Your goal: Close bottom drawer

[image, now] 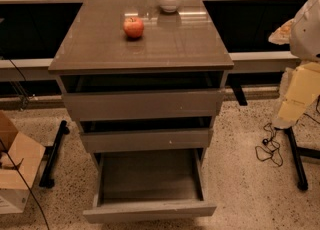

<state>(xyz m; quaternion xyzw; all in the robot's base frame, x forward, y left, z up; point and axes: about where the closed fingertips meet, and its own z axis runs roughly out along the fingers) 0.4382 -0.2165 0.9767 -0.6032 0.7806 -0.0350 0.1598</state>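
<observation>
The bottom drawer (149, 210) is the lowest of three taupe-grey drawers in a low cabinet (100, 59). It is pulled far out toward me, and its wide shallow box shows an empty grey floor. The two upper drawers (142, 105) each stand out a little, with a dark gap above each front. My arm hangs at the right edge of the view. Its gripper (287, 116) is at the cream-coloured lower end, well to the right of the cabinet, about level with the top drawer and touching nothing.
A red apple (133, 27) and a white bowl (169, 0) sit on the cabinet top. A cardboard box (15, 174) and a black stand foot (54, 154) are on the floor at left. A black cable (270, 149) and a stand leg (296, 159) lie at right.
</observation>
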